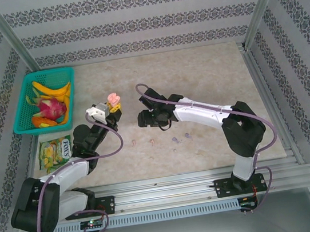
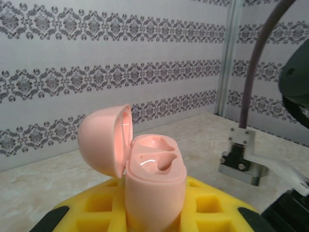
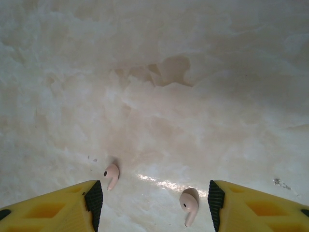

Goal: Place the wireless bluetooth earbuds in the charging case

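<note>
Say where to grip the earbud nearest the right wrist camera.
Probably pinch the earbud across its rounded head, coming down from above: it lies flat on the table, stem toward the camera, so the open right gripper spans its narrow width.

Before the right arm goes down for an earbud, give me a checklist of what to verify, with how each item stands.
1. Charging case held: ok, the left gripper is shut on it and the case is upright.
2. Lid open: ok.
3. Slots free: ok, both are empty.
4. Right gripper open: ok, jaws apart above the table.
5. One earbud centred between the fingers: not ok, two pink earbuds lie on the table, one near each finger.
6. Gripper height above the earbuds: ok, still clear above them; by how much, cannot tell.
</note>
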`<state>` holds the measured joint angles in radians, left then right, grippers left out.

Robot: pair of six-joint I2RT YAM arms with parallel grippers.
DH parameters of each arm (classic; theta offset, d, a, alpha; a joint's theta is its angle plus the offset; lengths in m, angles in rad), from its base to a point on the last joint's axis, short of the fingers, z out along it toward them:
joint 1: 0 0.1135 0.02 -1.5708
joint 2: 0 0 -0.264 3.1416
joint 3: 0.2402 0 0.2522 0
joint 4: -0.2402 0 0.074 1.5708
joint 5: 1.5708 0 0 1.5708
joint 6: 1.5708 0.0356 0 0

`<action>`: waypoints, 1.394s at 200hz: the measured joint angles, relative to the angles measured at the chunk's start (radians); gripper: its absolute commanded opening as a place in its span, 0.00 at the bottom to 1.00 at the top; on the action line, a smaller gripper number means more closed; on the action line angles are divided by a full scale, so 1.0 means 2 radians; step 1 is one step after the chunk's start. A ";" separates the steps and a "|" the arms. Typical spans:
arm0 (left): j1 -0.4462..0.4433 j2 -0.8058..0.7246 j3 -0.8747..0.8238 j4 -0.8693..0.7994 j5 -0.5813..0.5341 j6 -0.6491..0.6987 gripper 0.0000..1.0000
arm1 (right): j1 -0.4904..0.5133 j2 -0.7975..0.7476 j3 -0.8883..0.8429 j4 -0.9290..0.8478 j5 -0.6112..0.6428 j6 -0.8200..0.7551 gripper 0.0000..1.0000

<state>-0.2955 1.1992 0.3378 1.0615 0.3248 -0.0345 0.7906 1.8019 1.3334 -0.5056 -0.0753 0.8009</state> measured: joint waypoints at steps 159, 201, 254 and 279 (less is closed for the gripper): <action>0.077 0.090 0.040 0.102 -0.019 -0.085 0.00 | 0.086 0.130 0.123 -0.082 0.010 -0.019 0.56; 0.081 0.090 0.040 0.102 -0.012 -0.091 0.00 | 0.093 0.158 0.143 -0.091 0.018 -0.038 0.53; 0.083 0.085 0.040 0.102 -0.006 -0.092 0.00 | 0.094 0.179 0.168 -0.093 0.023 -0.057 0.48; 0.083 0.084 0.040 0.102 -0.006 -0.092 0.00 | 0.094 0.192 0.173 -0.094 0.024 -0.063 0.45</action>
<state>-0.1303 1.3670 0.4175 1.2659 0.3138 -0.2188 0.9779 2.1857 1.6802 -0.6941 -0.0280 0.6746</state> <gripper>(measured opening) 0.218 0.466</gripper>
